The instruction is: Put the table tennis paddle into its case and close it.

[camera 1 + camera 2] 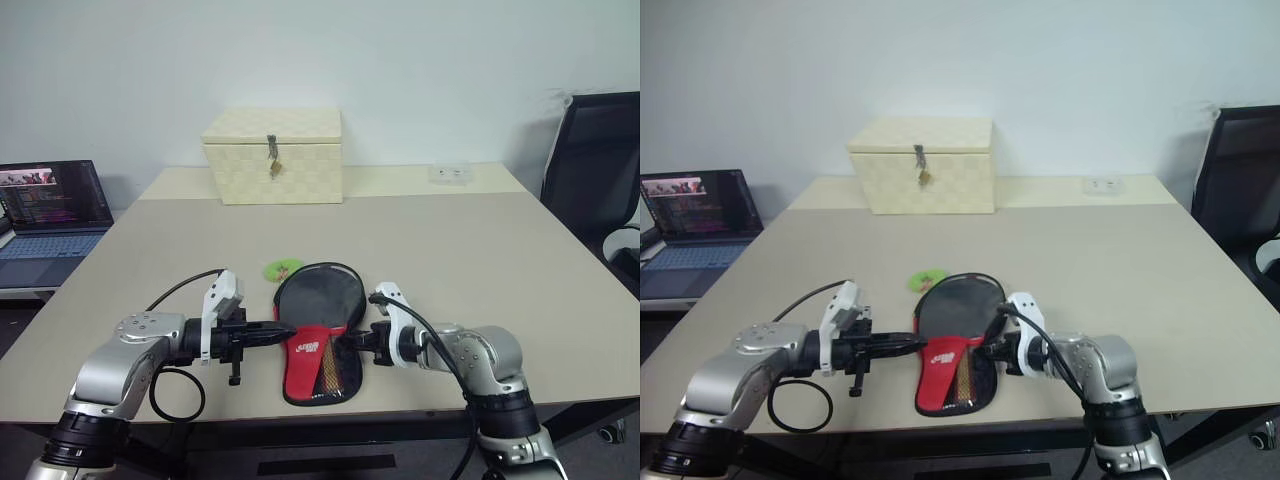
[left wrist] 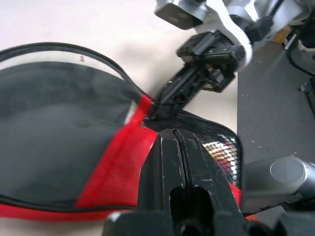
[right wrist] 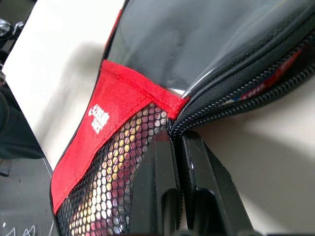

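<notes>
Near the lower centre of the head views, the case (image 1: 318,335) lies flat on the beige table (image 1: 480,260), its rounded black end toward the far side and its red panel with white lettering and mesh pocket toward the near edge. From the head views the case looks almost closed. The right wrist view adds what they miss: the zipper stands parted along the side of the case, and a red strip with lettering shows inside the gap, which may be the edge of the table tennis paddle (image 3: 268,81); I cannot tell for sure. The left wrist view shows the mesh pocket close up and the right gripper meeting the case at the seam between red panel and mesh.

Behind the case, a small green object (image 1: 282,269) sits just beside its rounded end. Farther back, at upper centre, stands a cream woven box (image 1: 274,156) with a metal latch. A laptop (image 1: 52,215) is open at the left edge, a black chair (image 1: 598,165) stands at the right, and a small white object (image 1: 449,173) lies at the table's far edge.

The left gripper (image 1: 283,332) has its fingers pressed together, touching the case's left side at the red panel. The right gripper (image 1: 352,341) is likewise closed to a narrow slit, its tips at the zipper on the case's right side; whether it pinches the zip pull I cannot tell.
</notes>
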`<action>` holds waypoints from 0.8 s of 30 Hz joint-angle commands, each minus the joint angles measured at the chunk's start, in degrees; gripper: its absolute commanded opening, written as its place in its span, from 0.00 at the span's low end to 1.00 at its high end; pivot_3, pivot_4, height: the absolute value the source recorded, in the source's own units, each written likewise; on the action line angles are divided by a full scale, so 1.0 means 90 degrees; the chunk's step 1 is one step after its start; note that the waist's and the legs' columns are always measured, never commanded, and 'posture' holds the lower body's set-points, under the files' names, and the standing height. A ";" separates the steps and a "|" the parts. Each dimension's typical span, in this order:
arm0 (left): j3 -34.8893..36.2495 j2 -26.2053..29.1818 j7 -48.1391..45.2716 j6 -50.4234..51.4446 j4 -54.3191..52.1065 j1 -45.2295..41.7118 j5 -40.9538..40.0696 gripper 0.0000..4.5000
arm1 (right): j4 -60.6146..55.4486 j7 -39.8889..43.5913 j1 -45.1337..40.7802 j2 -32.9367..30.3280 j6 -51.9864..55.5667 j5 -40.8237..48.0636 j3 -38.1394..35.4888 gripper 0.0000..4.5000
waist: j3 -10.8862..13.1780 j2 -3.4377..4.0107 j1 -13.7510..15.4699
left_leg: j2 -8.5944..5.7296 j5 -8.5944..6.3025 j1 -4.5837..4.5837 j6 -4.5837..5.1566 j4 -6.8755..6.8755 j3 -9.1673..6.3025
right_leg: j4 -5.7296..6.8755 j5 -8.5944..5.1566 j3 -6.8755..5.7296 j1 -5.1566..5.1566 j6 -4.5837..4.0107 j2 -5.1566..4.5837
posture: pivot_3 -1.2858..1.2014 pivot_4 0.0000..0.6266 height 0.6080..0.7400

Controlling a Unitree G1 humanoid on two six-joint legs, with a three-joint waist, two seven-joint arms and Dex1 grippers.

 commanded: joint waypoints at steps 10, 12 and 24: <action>0.0003 0.0034 -0.0064 -0.0158 0.0034 -0.0251 -0.0038 0.00 | -0.1079 -0.0941 0.0680 0.0753 0.0625 0.0098 -0.0809 0.00 | 0.0000 0.0000 0.0053 | -0.0004 0.0000 0.0000 0.0000 -0.0004 0.0003 | -0.0003 -0.0001 -0.0002 -0.0001 -0.0001 0.0001 | 0.52 0.24 1.00; -0.0001 0.0038 -0.0072 -0.0180 0.0060 -0.0269 -0.0031 0.00 | -0.1161 -0.0959 0.0712 0.0722 0.0695 0.0111 -0.0866 0.00 | 0.0000 0.0000 0.0055 | -0.0003 0.0000 -0.0001 0.0000 -0.0004 0.0003 | -0.0003 -0.0002 -0.0003 0.0000 -0.0001 0.0001 | 0.52 0.24 1.00; 0.0131 0.0040 0.0145 -0.0349 0.0132 -0.0220 -0.0003 0.00 | -0.1702 -0.0551 0.0486 -0.0069 0.0472 0.0244 -0.0131 0.15 | 0.0000 0.0000 0.0054 | -0.0006 0.0000 -0.0001 0.0000 -0.0005 0.0007 | -0.0007 -0.0003 -0.0003 0.0000 0.0001 0.0002 | 0.52 0.24 1.00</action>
